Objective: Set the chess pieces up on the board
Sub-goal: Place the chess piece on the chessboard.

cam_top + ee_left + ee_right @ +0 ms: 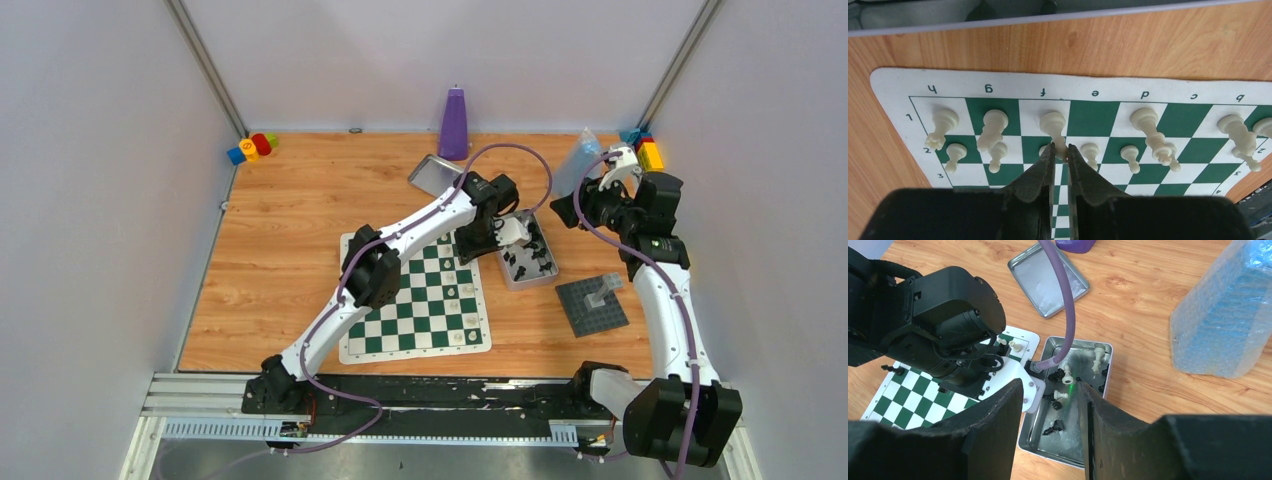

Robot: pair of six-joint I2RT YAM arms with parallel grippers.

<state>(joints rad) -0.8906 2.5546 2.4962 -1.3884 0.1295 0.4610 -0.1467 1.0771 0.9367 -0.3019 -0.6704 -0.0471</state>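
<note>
The green-and-white board [400, 320] lies in front of the left arm. In the left wrist view, white chess pieces stand along rows 1 and 2 of the board [1093, 117]: a rook [943, 127], a knight [992, 127] and several pawns [1130, 157]. My left gripper [1061, 150] [470, 250] has its narrow jaws just opening round the head of a white piece [1054, 124] that stands on f1. My right gripper [1049, 385] [562, 208] hovers open and holds nothing, above a metal tray [1058, 452] [520, 280] of loose black and white pieces [1054, 427].
An empty silver tray [437, 175] and a purple bottle [454, 125] stand behind the board. A bubble-wrap bag [1223, 315] lies at the back right. The grey studded baseplate [592, 303] sits right of the tray. Coloured blocks [250, 148] sit in the back corners.
</note>
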